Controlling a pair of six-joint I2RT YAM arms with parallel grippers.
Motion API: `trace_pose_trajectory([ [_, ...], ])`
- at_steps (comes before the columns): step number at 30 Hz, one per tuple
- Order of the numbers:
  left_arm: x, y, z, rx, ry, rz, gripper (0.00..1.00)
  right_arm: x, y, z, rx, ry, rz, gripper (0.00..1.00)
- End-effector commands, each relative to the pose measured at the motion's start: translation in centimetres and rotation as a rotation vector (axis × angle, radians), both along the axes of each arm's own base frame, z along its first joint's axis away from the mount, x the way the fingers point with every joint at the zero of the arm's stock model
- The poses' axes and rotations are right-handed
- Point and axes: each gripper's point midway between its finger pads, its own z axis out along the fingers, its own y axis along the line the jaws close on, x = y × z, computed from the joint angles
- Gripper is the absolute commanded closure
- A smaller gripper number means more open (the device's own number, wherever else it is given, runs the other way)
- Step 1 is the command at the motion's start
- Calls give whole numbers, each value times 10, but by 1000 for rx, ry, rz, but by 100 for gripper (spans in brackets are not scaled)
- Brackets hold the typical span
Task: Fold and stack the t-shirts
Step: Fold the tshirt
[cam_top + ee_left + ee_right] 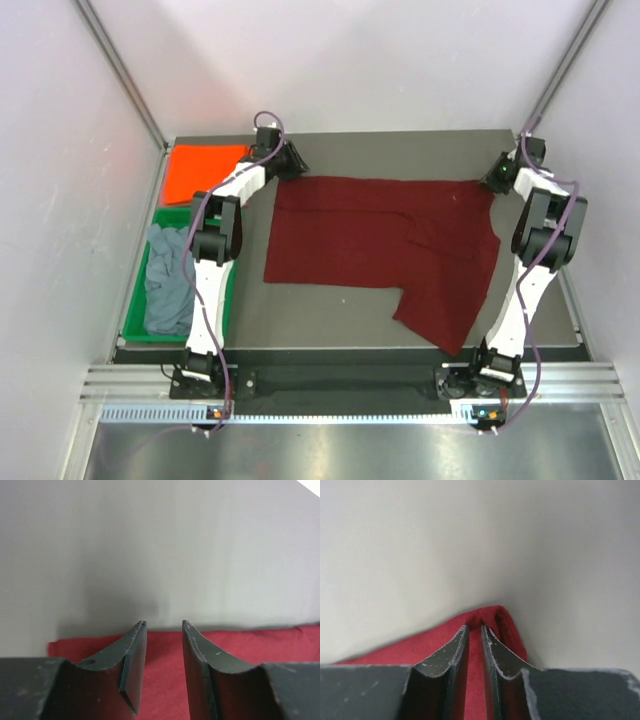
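Maroon t-shirt (380,245): judged soft, light, limp cloth; left gripper (164,626) jaws parted, shirt edge just beneath the tips; right gripper (475,628) nipped narrow on a corner; best taken at corners.

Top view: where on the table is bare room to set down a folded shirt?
Two bare strips: one between the maroon t-shirt and the table's far edge, one between its near hem and the near edge, right of the green tray. The left side is crowded: orange t-shirt, tray, left arm.
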Motion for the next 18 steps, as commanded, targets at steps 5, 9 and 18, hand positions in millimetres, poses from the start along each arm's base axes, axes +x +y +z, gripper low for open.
trace_pose_trajectory([
  [5, 7, 23, -25, 131, 16, 59, 60, -8, -42, -19, -90, 118, -159, 82],
  [9, 8, 26, -27, 127, 18, 55, 60, 0, -41, -14, -86, 91, -145, 79],
  [18, 11, 17, 101, 90, -178, -17, 52, -11, -23, 103, -88, -49, -123, 48],
])
